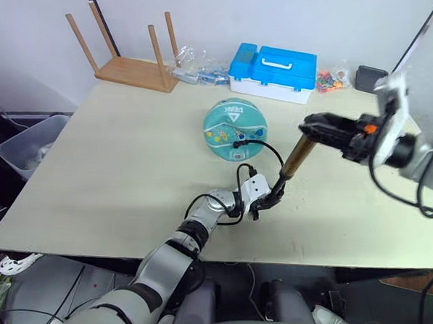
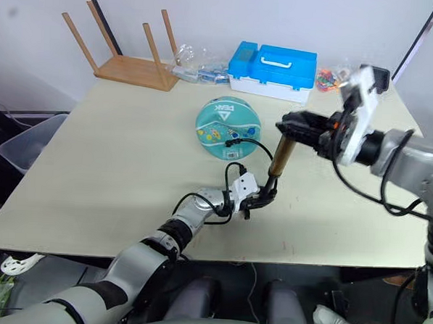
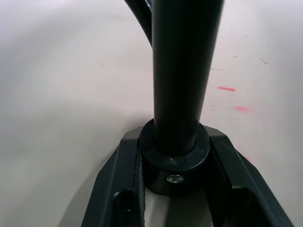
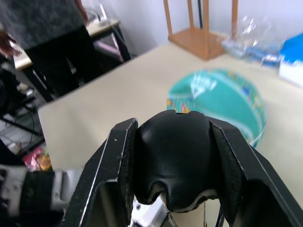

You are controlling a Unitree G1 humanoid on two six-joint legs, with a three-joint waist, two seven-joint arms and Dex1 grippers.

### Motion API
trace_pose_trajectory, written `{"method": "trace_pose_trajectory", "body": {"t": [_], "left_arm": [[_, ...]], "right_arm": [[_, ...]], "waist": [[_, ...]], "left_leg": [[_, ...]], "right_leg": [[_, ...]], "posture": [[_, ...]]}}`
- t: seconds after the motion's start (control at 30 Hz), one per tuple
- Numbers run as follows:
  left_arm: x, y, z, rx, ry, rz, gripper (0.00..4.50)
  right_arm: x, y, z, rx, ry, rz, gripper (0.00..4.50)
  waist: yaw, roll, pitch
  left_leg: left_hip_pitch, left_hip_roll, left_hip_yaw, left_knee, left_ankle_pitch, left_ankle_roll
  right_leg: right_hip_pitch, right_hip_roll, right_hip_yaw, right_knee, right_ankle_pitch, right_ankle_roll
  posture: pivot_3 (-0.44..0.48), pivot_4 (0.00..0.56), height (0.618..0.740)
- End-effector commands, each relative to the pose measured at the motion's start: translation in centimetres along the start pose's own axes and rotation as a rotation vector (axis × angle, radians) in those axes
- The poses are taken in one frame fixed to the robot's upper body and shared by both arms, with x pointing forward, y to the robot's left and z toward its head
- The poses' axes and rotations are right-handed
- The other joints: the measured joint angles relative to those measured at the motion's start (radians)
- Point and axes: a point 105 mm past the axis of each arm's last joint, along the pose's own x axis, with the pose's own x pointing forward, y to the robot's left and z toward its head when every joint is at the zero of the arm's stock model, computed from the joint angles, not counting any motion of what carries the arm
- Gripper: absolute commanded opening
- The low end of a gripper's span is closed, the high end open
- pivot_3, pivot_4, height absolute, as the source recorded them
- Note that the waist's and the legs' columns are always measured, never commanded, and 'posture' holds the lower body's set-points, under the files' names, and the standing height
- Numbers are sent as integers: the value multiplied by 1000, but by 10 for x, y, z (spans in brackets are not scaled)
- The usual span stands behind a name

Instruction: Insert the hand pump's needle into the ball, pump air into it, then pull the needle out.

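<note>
— Two grippers on one pump (image 1: 297, 157), then?

— Yes. The left gripper (image 1: 267, 201) has its jaws closed around the black base, which sits on the table (image 1: 115, 164) in front of the ball (image 1: 236, 129). The right gripper (image 1: 313, 128) has its jaws closed over the black handle at the top. The pump leans a little, just right of the ball.

— How far along is it?

— The hose (image 1: 264, 146) loops from the pump's base to the ball's near side and ends against it, so I judge the needle is in, though the tip itself is too small to see. Pumping looks under way or about to start. Pulling the needle out is left.

— Count?

— One ball, one pump, one hose. Behind the ball: one blue case (image 1: 273, 71) and one upturned wooden stool (image 1: 131, 52). Left of the table, one grey bin (image 1: 30, 149).
</note>
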Motion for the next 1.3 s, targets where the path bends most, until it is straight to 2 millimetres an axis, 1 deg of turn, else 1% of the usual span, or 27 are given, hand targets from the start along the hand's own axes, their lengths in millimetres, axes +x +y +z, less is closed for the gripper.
{"method": "trace_pose_trajectory", "body": {"t": [0.03, 0.1, 0.17, 0.2, 0.23, 0.27, 0.3, 0.37, 0.4, 0.43, 0.5, 0.57, 0.6, 0.63, 0.67, 0.7, 0.73, 0.77, 0.8, 0.97, 1.07, 1.1, 1.13, 1.2, 1.3], "left_arm": [[-12, -25, -51, -100, 168, -61, 1090], [-12, -25, -51, -99, 166, -60, 1090], [-11, -24, -49, -100, 163, -57, 1090], [-11, -24, -49, -99, 162, -57, 1090], [-11, -24, -48, -99, 161, -58, 1090], [-11, -24, -48, -98, 161, -58, 1090], [-11, -24, -48, -99, 162, -59, 1090], [-11, -24, -48, -99, 164, -60, 1090], [-11, -23, -49, -99, 166, -61, 1090], [-11, -23, -49, -99, 168, -62, 1090], [-11, -24, -49, -100, 170, -62, 1090], [-10, -24, -49, -100, 172, -64, 1090], [-10, -24, -49, -100, 173, -66, 1090], [-10, -24, -49, -100, 173, -67, 1090], [-10, -24, -49, -100, 174, -67, 1090], [-10, -24, -49, -100, 175, -68, 1090], [-10, -24, -49, -100, 176, -70, 1090], [-10, -24, -49, -99, 177, -72, 1090], [-10, -24, -49, -98, 177, -74, 1090], [-9, -25, -48, -96, 175, -82, 1090], [-9, -26, -48, -96, 175, -83, 1090], [-9, -26, -48, -96, 174, -84, 1090], [-8, -27, -48, -97, 174, -87, 1090], [-8, -29, -49, -98, 173, -93, 1090], [-8, -30, -49, -98, 171, -96, 1090]], "right_arm": [[12, -24, -81, 88, 228, -97, 1629], [16, -26, -105, 102, 270, -100, 1629], [22, -25, -135, 124, 329, -102, 1629], [24, -24, -145, 123, 352, -101, 1629], [25, -24, -151, 119, 364, -101, 1629], [25, -24, -153, 114, 364, -99, 1629], [25, -24, -148, 106, 344, -100, 1629], [25, -25, -130, 80, 289, -100, 1629], [24, -26, -120, 57, 264, -100, 1629], [21, -26, -105, 35, 224, -99, 1629], [17, -25, -85, 10, 175, -97, 1629], [7, -19, -44, -32, 94, -85, 1629], [3, -15, -30, -50, 67, -77, 1629], [-1, -12, -19, -59, 49, -71, 1629], [-2, -10, -15, -61, 42, -68, 1629], [-8, -6, 4, -92, 16, -62, 1629], [-12, -1, 17, -116, -2, -57, 1629], [-18, 4, 37, -148, -33, -50, 1629], [-24, 9, 55, -178, -61, -45, 1629], [-45, 25, 105, -220, -128, -37, 1629], [-51, 31, 119, -215, -146, -31, 1629], [-52, 32, 121, -208, -152, -25, 1629], [-50, 35, 120, -178, -151, 7, 1629], [-46, 36, 110, -145, -126, 28, 1629], [-34, 22, 81, -98, -45, -17, 1629]], "waist": [[0, 0, -4], [0, 0, -9], [-1, 0, -12], [-1, -4, -17], [-1, -4, -17], [-2, -3, -19], [-2, -3, -19], [-2, -4, -20], [-2, -4, -20], [0, -4, -20], [3, -2, -19], [5, -1, -16], [7, 2, -13], [8, 3, -10], [9, 4, -8], [10, 5, -8], [11, 8, -6], [13, 11, -2], [14, 12, 0], [20, 9, 8], [24, 9, 9], [24, 9, 9], [24, 8, 10], [23, 8, 10], [24, 8, 10]], "left_leg": [[1, 0, 0, -1, 0, 0], [1, 0, 0, -2, 0, 0], [1, 0, 0, -3, 0, 0], [2, 0, 0, -3, 0, 0], [3, 0, 0, -5, 0, 0], [4, 0, 0, -5, 0, 0], [7, 0, 0, -6, 0, 0], [12, 0, -1, -9, 0, 0], [12, 0, -1, -9, 0, 0], [12, 0, -1, -10, 0, 0], [12, 0, -1, -10, 0, 0], [11, 0, -1, -10, 0, 0], [9, -1, -1, -10, 0, 0], [7, -1, -1, -10, 0, 0], [6, -2, -1, -10, 0, 0], [3, -2, -1, -9, 0, 0], [-1, -3, -1, -8, 0, 0], [-3, -4, -1, -8, 0, 0], [-4, -5, -1, -8, 0, 0], [-10, -6, -1, -6, 0, 0], [-15, -6, -1, -3, 0, 0], [-16, -6, -2, -2, 0, 0], [-17, -5, -2, -1, 0, 0], [-17, -5, -2, 0, 0, 0], [-18, -5, -2, 0, 0, 0]], "right_leg": [[0, 0, 0, 0, 0, 0], [0, 1, 0, 0, -1, -1], [0, 1, 0, 0, -1, -1], [0, 1, 0, 0, -1, -1], [1, 1, 0, 0, -1, -2], [1, 1, 0, 0, -1, -2], [3, 1, 1, 0, -1, -2], [6, 1, 2, -1, -2, -3], [6, 1, 2, -1, -2, -3], [6, 1, 2, -1, -2, -3], [5, 1, 2, -1, -2, -4], [5, 0, 2, -1, -2, -4], [4, 0, 2, -1, -2, -4], [3, -1, 2, -1, -2, -3], [2, -2, 2, -1, -2, -3], [0, -2, 1, -1, -2, -3], [-3, -2, 0, -1, -2, -4], [-4, -3, 0, -1, 0, -6], [-6, -4, 0, -1, 0, -6], [-10, -5, 0, -1, 1, -5], [-14, -5, 0, 0, 1, -4], [-15, -5, -1, 0, 1, -4], [-15, -5, -1, 0, 2, -4], [-15, -6, -1, 0, 2, -4], [-15, -6, -1, 0, 2, -3]], "posture": [[0, 150, 740], [0, 150, 740], [0, 150, 740], [0, 150, 740], [0, 150, 740], [0, 150, 740], [0, 150, 740], [0, 150, 740], [0, 150, 740], [0, 150, 740], [0, 150, 740], [0, 150, 740], [0, 150, 740], [0, 150, 740], [0, 150, 740], [0, 150, 740], [0, 150, 740], [0, 150, 740], [0, 150, 740], [0, 150, 740], [0, 150, 740], [0, 150, 740], [0, 150, 740], [0, 150, 740], [0, 150, 740]]}}
